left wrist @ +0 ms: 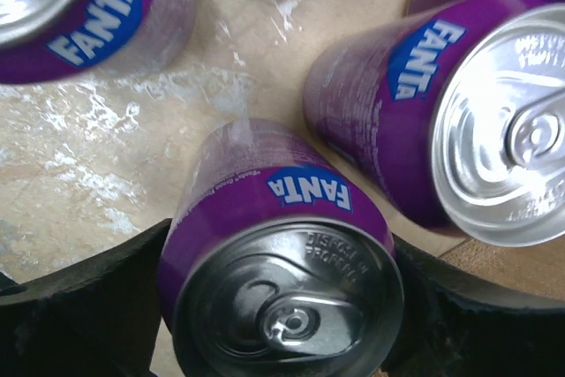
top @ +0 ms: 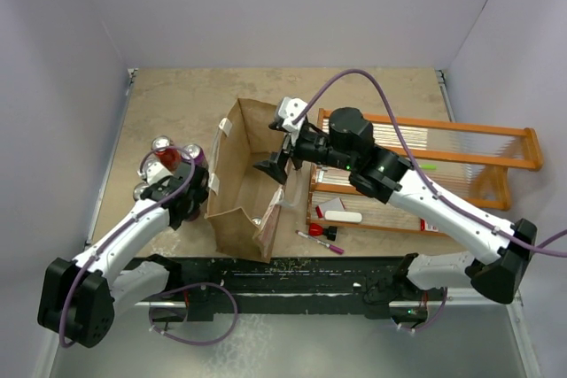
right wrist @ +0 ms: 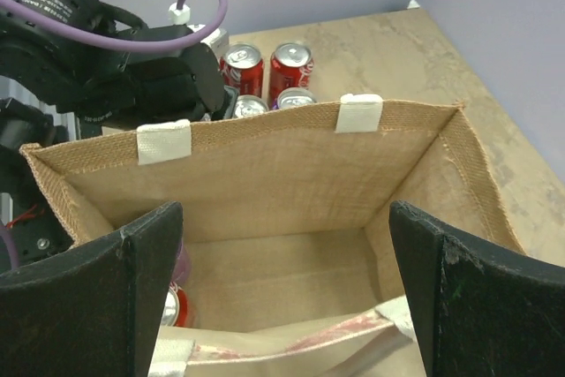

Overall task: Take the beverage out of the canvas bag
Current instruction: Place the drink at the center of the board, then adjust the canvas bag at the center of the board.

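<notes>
Purple Fanta drink can nearest, between the open fingers of the left hand, tan bench beneath. More purple cans at its 10 and 2 o'clock. Tall tan-brown canvas bag mid-bench, mouth open, can cluster at its 9 o'clock. Right hand over the mouth, fingers apart. Red-topped can on bag floor, partly hidden.

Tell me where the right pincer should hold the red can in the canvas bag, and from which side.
Grip the red can across its round side wall, coming down through the canvas bag's open mouth: the walls close every other side, and its top seems to face up.
</notes>
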Robot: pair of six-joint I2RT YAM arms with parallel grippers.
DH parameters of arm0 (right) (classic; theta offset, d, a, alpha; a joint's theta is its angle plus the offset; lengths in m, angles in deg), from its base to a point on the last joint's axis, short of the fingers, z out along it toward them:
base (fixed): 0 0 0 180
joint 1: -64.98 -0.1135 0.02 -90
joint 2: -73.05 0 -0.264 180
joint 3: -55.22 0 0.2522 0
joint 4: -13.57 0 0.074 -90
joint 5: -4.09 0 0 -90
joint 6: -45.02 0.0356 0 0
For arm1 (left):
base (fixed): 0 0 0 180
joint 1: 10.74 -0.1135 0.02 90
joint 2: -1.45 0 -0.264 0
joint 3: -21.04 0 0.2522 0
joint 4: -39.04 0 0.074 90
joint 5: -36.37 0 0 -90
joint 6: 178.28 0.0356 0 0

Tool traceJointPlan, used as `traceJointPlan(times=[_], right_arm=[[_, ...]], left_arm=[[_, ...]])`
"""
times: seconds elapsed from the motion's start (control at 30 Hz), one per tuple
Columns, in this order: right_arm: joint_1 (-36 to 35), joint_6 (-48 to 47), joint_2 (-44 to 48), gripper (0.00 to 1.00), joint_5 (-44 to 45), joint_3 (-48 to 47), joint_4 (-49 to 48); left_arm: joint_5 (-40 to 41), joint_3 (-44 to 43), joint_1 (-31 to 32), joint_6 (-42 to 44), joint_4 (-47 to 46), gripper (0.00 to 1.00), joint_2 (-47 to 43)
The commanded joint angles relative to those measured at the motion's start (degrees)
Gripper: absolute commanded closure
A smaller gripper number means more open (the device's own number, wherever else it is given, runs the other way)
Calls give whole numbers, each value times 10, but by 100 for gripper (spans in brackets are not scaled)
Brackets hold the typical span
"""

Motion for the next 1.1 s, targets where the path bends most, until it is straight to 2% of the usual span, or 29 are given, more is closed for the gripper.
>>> traceJointPlan(times=[0.0,0.07,0.37,0.6,0.87,1.07], right_arm=[[2,-25,-29,1,-58,-58,45],[2,-27,-44,1,-60,-75,70],[2,-63,-87,4,-68,-97,157],[-25,-85,-135,6,-56,-159,217],[-97,-65,-147,7,-43,-172,243],[-140,-8,-132,10,-17,-144,222]], left_arm=[[-33,5,-5,8,-8,8,-27],[-41,-8,-5,8,20,0,-39],[-87,-72,-5,23,148,1,-154],[-131,-170,-4,69,229,1,-261],[-338,-218,-4,189,148,1,-289],[-389,-278,-4,257,190,1,-279]])
